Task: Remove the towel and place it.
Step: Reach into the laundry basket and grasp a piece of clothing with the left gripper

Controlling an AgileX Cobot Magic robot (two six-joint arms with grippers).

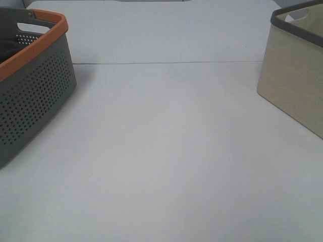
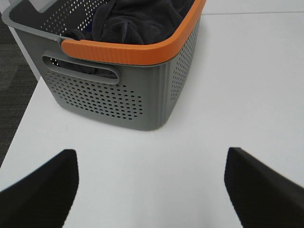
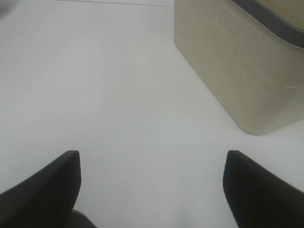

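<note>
The dark navy-charcoal towel (image 2: pixel 137 21) lies bunched inside the grey perforated basket with an orange rim (image 2: pixel 128 90); in the exterior view only a dark sliver of it (image 1: pixel 9 48) shows inside that basket (image 1: pixel 35 101) at the far left. My left gripper (image 2: pixel 151 183) is open and empty above the table, short of the basket's near wall. My right gripper (image 3: pixel 152 183) is open and empty above the table, beside the beige basket (image 3: pixel 237 71). Neither gripper shows in the exterior view.
The beige fabric basket with a dark grey rim (image 1: pixel 298 75) stands at the far right of the white table (image 1: pixel 166 151). The table's left edge and dark floor (image 2: pixel 12 71) show beside the grey basket.
</note>
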